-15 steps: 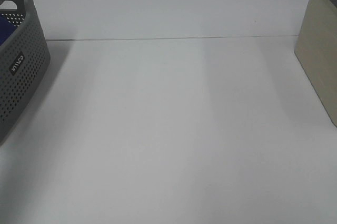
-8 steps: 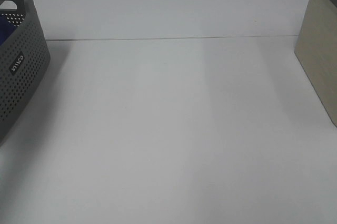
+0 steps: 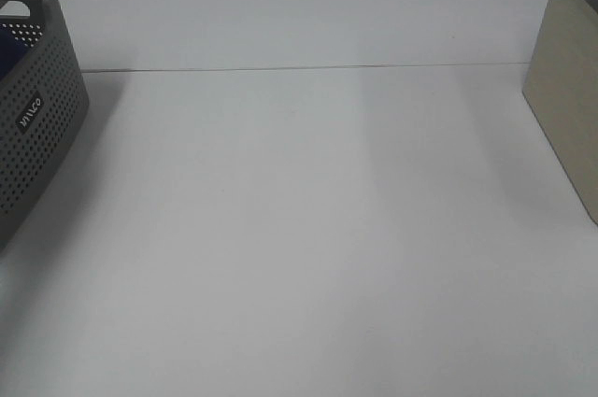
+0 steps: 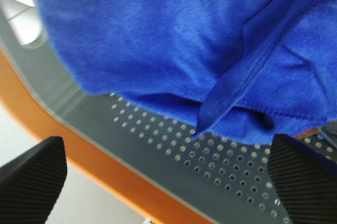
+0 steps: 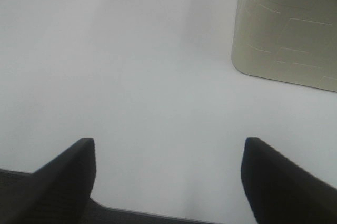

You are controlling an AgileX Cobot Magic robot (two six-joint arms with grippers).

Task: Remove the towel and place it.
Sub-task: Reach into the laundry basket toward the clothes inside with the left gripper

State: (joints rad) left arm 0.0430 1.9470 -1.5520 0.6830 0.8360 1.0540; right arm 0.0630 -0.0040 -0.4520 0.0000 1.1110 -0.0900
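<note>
The royal-blue towel point(image 4: 168, 39) lies bunched inside the grey perforated basket point(image 4: 221, 166), with a folded hem hanging toward the holes. My left gripper point(image 4: 167, 182) hovers just over it, open, its black fingertips point(image 4: 31, 176) wide apart and holding nothing. In the exterior high view the basket point(image 3: 37, 126) stands at the table's left edge, and only a sliver of the towel point(image 3: 6, 49) shows inside it. My right gripper point(image 5: 168, 176) is open and empty over the bare white table. Neither arm shows in the exterior high view.
A beige box point(image 3: 570, 89) stands at the table's right edge, and the right wrist view shows it point(image 5: 287, 23) ahead of that gripper. An orange band point(image 4: 105, 176) runs along the basket's edge. A seam point(image 3: 299, 68) crosses the white table at the back.
</note>
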